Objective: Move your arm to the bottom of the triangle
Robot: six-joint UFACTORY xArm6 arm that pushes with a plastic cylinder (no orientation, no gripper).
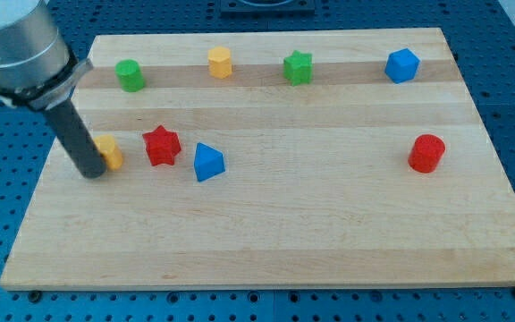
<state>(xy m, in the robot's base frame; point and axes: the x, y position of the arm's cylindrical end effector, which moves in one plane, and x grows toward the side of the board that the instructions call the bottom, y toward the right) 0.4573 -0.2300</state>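
Observation:
The blue triangle block [207, 162] lies left of the board's middle. My tip [93, 173] rests on the board at the view's left, well to the left of the triangle. It touches or nearly touches a yellow block [110, 152], which the rod partly hides. A red star block [161, 146] sits between the yellow block and the triangle.
Along the view's top stand a green cylinder block [130, 75], a yellow hexagon block [220, 62], a green star block [298, 68] and a blue block [401, 65]. A red cylinder block [426, 153] stands at the right. The wooden board [266, 241] rests on a blue table.

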